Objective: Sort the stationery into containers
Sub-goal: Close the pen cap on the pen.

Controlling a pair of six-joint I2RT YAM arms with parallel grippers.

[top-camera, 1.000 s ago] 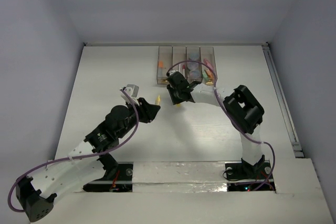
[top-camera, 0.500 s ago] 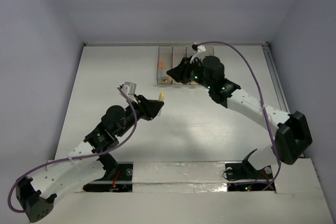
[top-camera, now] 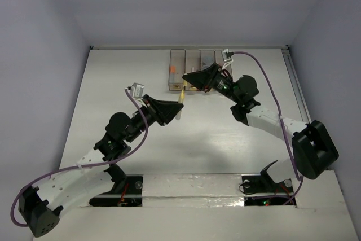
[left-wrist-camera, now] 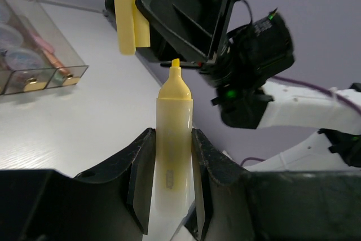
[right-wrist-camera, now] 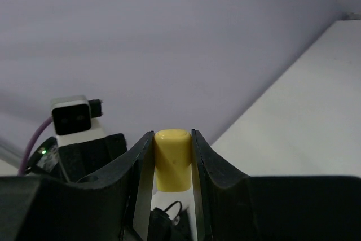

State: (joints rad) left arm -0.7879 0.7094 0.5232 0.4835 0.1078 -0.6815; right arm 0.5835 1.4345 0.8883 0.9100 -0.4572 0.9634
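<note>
My left gripper (top-camera: 171, 110) (left-wrist-camera: 172, 139) is shut on a yellow uncapped marker (left-wrist-camera: 174, 122), tip pointing up and away; the marker also shows in the top view (top-camera: 180, 104). My right gripper (top-camera: 188, 78) (right-wrist-camera: 172, 159) is shut on the marker's yellow cap (right-wrist-camera: 172, 162), also seen from the left wrist (left-wrist-camera: 128, 20). The cap hangs just above and left of the marker's tip, a small gap apart. The containers (top-camera: 177, 60) stand in a row at the table's back, behind the right gripper; rolls and pink markers lie in them (left-wrist-camera: 25, 55).
Both arms meet in mid-air over the table's middle, just in front of the bins. The left wrist camera block (right-wrist-camera: 73, 118) faces the right gripper. Purple cables loop off both arms. Grey walls close in the table on three sides.
The right gripper rose from the table to the bins, then turned to face the left gripper. The left gripper lifted the marker up and right until its tip came close to the cap.
</note>
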